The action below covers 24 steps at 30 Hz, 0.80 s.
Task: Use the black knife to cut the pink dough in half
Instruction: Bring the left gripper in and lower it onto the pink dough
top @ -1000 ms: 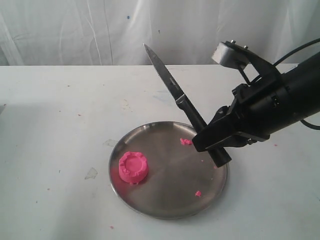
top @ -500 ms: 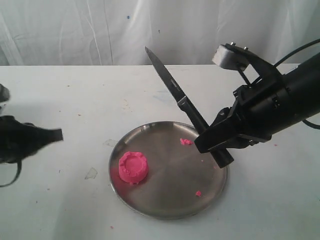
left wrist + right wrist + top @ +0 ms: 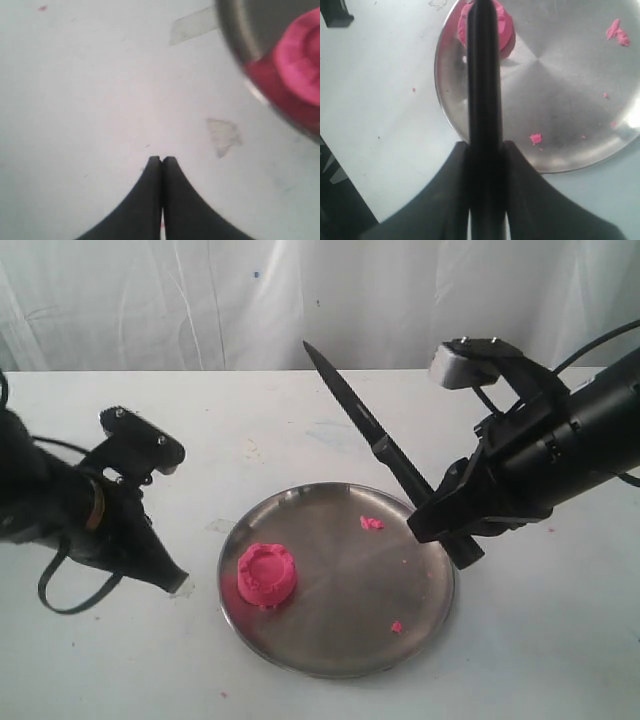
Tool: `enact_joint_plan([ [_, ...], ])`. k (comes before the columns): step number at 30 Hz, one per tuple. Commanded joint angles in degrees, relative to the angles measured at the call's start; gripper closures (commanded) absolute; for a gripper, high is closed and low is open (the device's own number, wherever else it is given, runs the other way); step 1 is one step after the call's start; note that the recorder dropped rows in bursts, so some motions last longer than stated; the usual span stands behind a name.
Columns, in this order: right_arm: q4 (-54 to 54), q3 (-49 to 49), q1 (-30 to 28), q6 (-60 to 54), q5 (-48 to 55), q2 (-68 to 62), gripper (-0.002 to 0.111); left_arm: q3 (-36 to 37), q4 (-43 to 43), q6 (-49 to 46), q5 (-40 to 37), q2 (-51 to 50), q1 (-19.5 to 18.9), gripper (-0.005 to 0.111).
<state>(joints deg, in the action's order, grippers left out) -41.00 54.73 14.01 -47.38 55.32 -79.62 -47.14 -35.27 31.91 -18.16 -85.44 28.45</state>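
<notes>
- Two claws in play: the right claw (image 3: 445,525) clamps the black knife (image 3: 375,445) by its handle, blade raised and slanting far-left, over the steel plate (image 3: 420,625).
- The pink dough (image 3: 266,574) sits whole at the plate's left edge; cutting not yet begun.
- Left claw (image 3: 161,161), pinched together and empty, hovers over the surface just left of the plate.
- Next, I'd say: bring the left claw to the plate's left rim by the dough, knife still raised.
- No writing or labels readable.
</notes>
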Motion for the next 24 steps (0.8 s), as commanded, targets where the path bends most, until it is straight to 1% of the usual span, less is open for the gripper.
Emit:
enact_joint_plan([
  [1, 0.52, -1.78, 0.21, 1.13, -1.93, -0.39, 0.108, -9.32, 8.46, -10.56, -17.73, -1.25, 0.32, 0.107],
  [4, 0.52, -3.54, 0.21, 1.13, -3.72, -0.39, 0.108, -11.67, 22.46, -20.74, -16.13, -1.63, 0.32, 0.107],
  [6, 0.52, -3.95, 0.21, 1.23, -5.2, -0.39, 0.108, -11.32, 33.15, -32.63, -13.05, -2.62, 0.32, 0.107],
  [8, 0.61, -3.95, 0.21, 1.5, -6.16, -0.39, 0.108, -10.76, 38.63, -42.35, -9.31, -4.06, 0.32, 0.107],
  [10, 1.2, -3.95, 0.21, 1.68, -7.57, -0.39, 0.108, -10.22, 39.06, -49.66, -4.34, -5.32, 0.32, 0.107],
  [11, 2.27, -3.95, 0.21, 2.47, -8.33, -0.39, 0.108, -10.22, 39.05, -51.52, -2.33, -5.9, 0.32, 0.107],
  [13, 6.75, -4.09, 0.21, 6.86, -10.92, -0.44, 0.108, -10.22, 39.05, -51.64, -1.65, -6.56, 0.32, 0.107],
  [17, 20.24, -4.17, 0.21, 21.52, -13.87, -0.57, 0.108, -10.22, 37.61, -51.64, -2.06, -8.52, 0.32, 0.107],
  [18, 22.01, -4.17, 0.21, 24.63, -13.87, -0.57, 0.108, -10.22, 37.37, -51.64, -2.2, -8.96, 0.32, 0.107],
  [20, 23.05, -4.17, 0.21, 27.04, -13.87, -0.57, 0.108, -10.22, 37.37, -51.64, -2.2, -9.69, 0.32, 0.107],
  [24, 22.54, -4.17, 0.21, 27.06, -13.87, -0.57, 0.108, -10.22, 37.61, -51.64, -2.2, -11.32, 0.32, 0.107],
])
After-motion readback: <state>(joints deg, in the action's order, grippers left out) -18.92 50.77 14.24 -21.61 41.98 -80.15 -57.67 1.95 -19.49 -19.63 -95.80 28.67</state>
